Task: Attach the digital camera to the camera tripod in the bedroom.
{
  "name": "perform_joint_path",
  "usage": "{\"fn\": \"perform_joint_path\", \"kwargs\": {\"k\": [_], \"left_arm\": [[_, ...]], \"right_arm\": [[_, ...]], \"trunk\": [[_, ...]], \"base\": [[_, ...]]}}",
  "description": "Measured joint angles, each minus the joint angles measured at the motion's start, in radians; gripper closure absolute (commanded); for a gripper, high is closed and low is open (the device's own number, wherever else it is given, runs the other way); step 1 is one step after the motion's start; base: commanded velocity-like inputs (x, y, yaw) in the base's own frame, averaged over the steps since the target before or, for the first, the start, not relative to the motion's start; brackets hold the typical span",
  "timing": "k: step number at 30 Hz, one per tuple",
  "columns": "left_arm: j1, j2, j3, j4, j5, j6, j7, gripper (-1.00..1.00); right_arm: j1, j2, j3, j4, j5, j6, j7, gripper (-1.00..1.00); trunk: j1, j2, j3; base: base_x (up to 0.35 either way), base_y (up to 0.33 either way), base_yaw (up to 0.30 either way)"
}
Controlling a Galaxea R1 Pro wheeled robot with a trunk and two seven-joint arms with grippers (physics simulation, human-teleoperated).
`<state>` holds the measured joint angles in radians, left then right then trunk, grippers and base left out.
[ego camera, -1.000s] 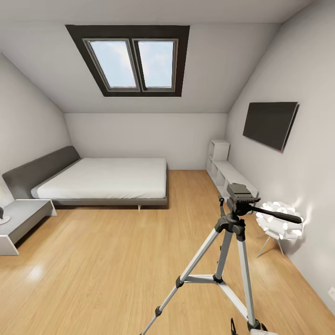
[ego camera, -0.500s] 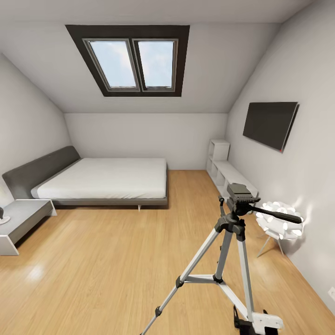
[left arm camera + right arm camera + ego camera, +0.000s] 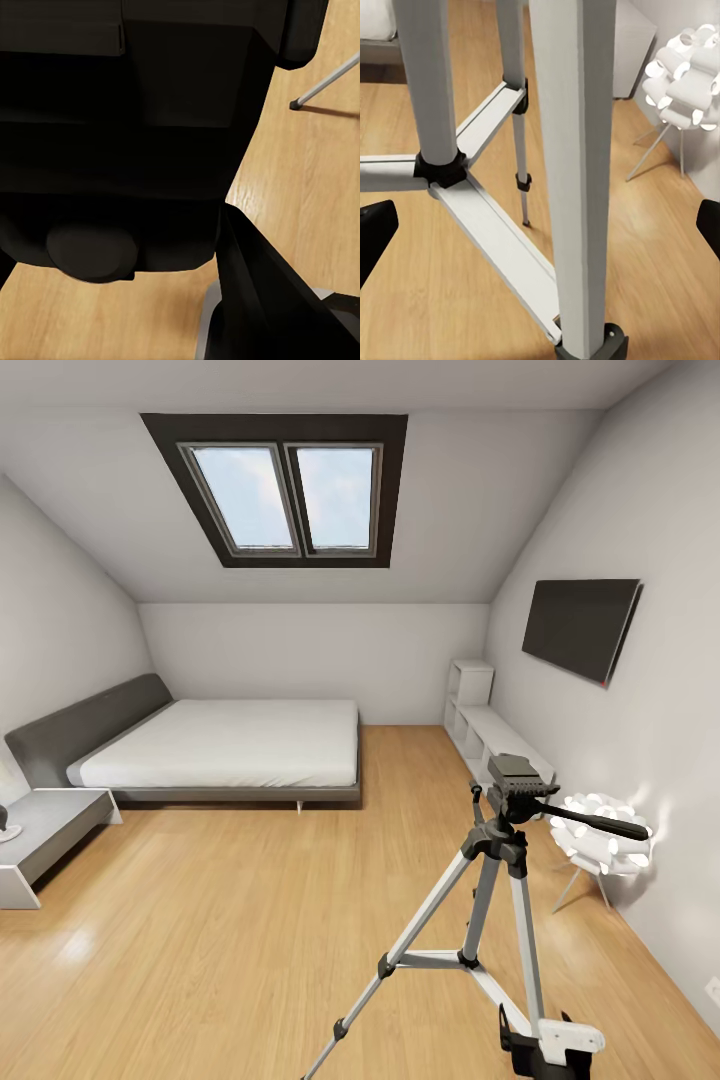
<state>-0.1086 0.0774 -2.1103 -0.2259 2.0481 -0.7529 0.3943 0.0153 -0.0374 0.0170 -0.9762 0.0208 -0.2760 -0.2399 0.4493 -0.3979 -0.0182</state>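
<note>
The camera tripod (image 3: 497,900) stands on the light wood floor (image 3: 220,920) at the near right of the bedroom, its three silver legs spread and joined by a lower brace. Its black head (image 3: 515,785) is bare on top, and the long pan handle (image 3: 595,822) points right toward the white petal-shaped lamp (image 3: 603,833) by the right wall.

The right end effector (image 3: 545,1048) sits beside the middle of the tripod's nearest leg. In the right wrist view its two dark fingertips (image 3: 375,232) stand wide apart at the picture's edges, with a tripod leg (image 3: 577,172) close up between them and nothing gripped.

In the left wrist view a large black boxy body with a rounded knob, apparently the digital camera (image 3: 127,135), sits right against the lens, above the floor and a tripod foot (image 3: 295,105). The left end effector holds it.

Farther off, the grey-framed white bed (image 3: 225,745) lies on the left, white cube shelving (image 3: 480,720) stands against the far right, the black wall TV (image 3: 580,625) hangs on the right wall, and a double skylight (image 3: 285,495) is set in the sloped ceiling.
</note>
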Motion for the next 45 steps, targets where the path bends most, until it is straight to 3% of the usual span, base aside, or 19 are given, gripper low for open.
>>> {"fn": "perform_joint_path", "kwargs": {"k": [16, 25, 29, 34, 38, 39, 41, 45], "left_arm": [[0.000, -0.003, 0.000, 0.005, -0.002, -0.001, -0.001, 1.00], [-0.006, -0.008, -0.001, 0.069, -0.008, 0.003, 0.003, 1.00], [-0.053, -0.006, -0.002, 0.082, -0.011, 0.013, 0.005, 1.00], [-0.169, -0.005, 0.000, 0.086, -0.011, 0.113, 0.005, 1.00], [-0.293, -0.009, -0.003, 0.087, -0.015, 0.244, 0.004, 1.00], [-0.343, -0.015, 0.009, 0.085, -0.003, 0.290, 0.005, 1.00], [-0.442, -0.025, -0.005, 0.087, -0.019, 0.360, 0.006, 1.00], [-0.619, -0.050, -0.001, 0.087, -0.018, 0.512, 0.005, 1.00]], "right_arm": [[0.000, 0.002, 0.000, 0.000, -0.001, -0.006, -0.002, -1.00], [0.000, 0.003, 0.000, 0.000, -0.001, -0.006, -0.005, -1.00], [0.000, 0.003, 0.000, 0.000, -0.001, -0.006, -0.005, -1.00], [0.000, 0.003, 0.000, 0.000, -0.001, -0.006, -0.005, -1.00], [0.000, 0.003, 0.000, 0.000, -0.001, -0.006, -0.005, -1.00], [0.000, 0.003, 0.000, 0.000, -0.001, -0.006, -0.005, -1.00], [0.000, 0.003, 0.000, 0.000, -0.001, -0.006, -0.005, -1.00], [0.000, 0.003, 0.000, 0.000, -0.001, -0.006, -0.005, -1.00]], "trunk": [[0.000, 0.000, 0.000], [0.000, 0.000, 0.000], [0.000, 0.000, 0.000], [0.000, 0.000, 0.000], [0.000, 0.000, 0.000], [0.000, 0.000, 0.000], [0.000, 0.000, 0.000], [0.000, 0.000, 0.000]], "base": [[0.000, 0.000, 0.000], [0.000, 0.000, 0.000], [0.000, 0.000, 0.000], [0.000, 0.000, 0.000], [0.000, 0.000, 0.000], [0.000, 0.000, 0.000], [0.000, 0.000, 0.000], [0.000, 0.000, 0.000]]}}
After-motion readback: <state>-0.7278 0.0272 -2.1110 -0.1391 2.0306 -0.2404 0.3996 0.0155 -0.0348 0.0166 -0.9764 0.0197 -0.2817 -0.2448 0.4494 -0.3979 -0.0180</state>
